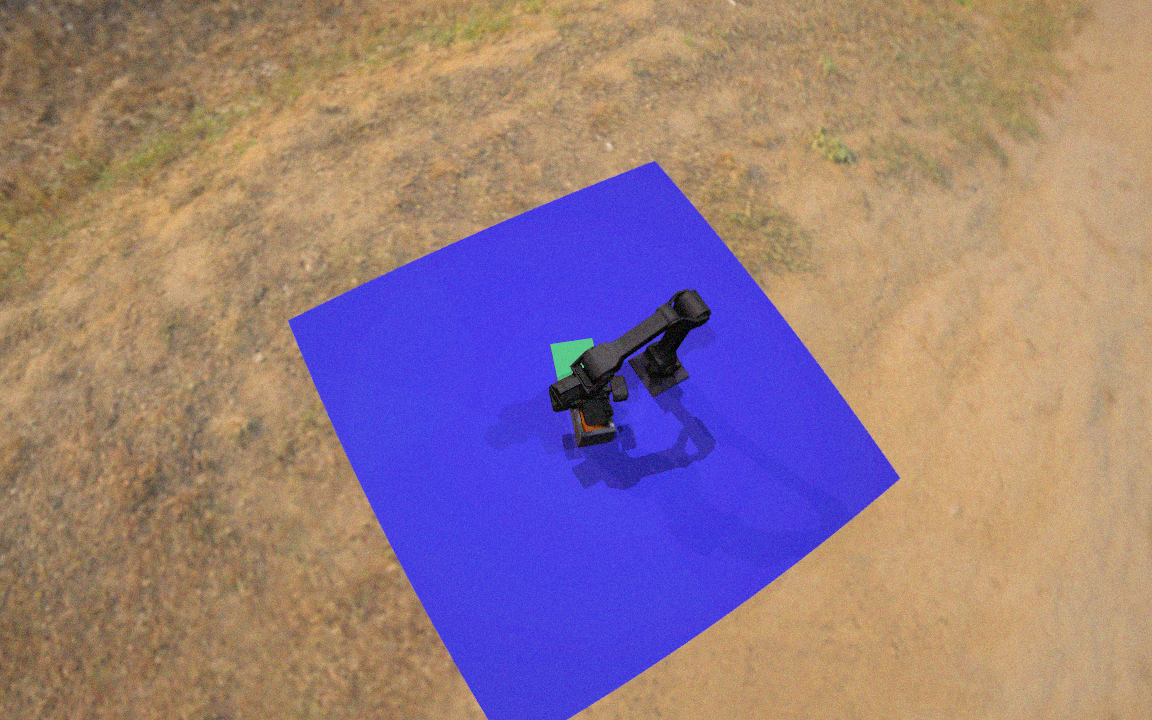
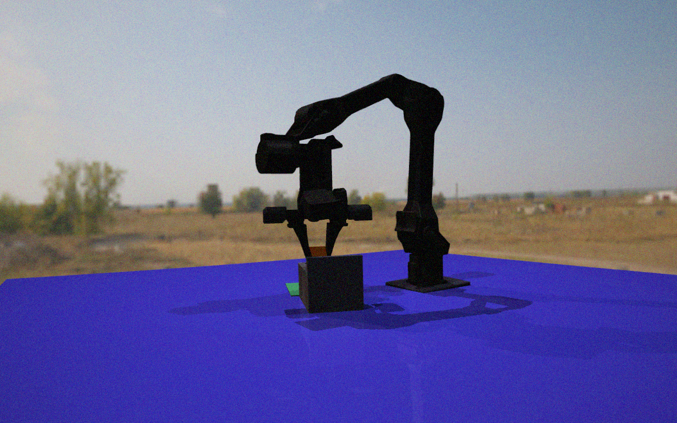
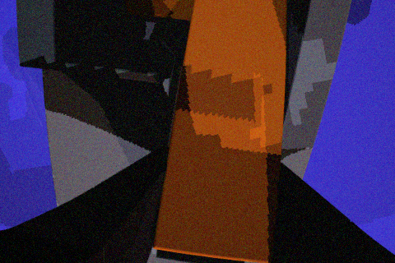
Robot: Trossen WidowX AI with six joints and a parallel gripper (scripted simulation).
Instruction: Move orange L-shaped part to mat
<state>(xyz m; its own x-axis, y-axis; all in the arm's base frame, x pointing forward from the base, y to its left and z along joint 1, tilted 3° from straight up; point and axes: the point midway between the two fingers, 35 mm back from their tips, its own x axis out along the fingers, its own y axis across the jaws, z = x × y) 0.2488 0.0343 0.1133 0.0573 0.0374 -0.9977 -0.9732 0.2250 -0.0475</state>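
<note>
The orange L-shaped part (image 1: pixel 592 428) (image 2: pixel 318 251) (image 3: pixel 234 29) is tilted in the pocket of the grey tray (image 1: pixel 598 438) (image 2: pixel 335 284) (image 3: pixel 82 160). Its straight end stands above the rim; its L-shaped end is low in the pocket, at the top of the wrist view. My gripper (image 2: pixel 318 255) (image 3: pixel 220 167) points down and is shut on the raised end, one finger on each side. The fingertips are partly behind the tray in the exterior view. The green mat (image 1: pixel 569 355) (image 2: pixel 292 289) lies beside the tray and is partly hidden.
The arm's base (image 1: pixel 659 374) (image 2: pixel 428 285) stands on the blue table top (image 1: pixel 490 295) (image 2: pixel 173 357), to the right of the tray in the top and exterior views. The tray walls rise close around the part. The arm passes over one corner of the mat in the top view.
</note>
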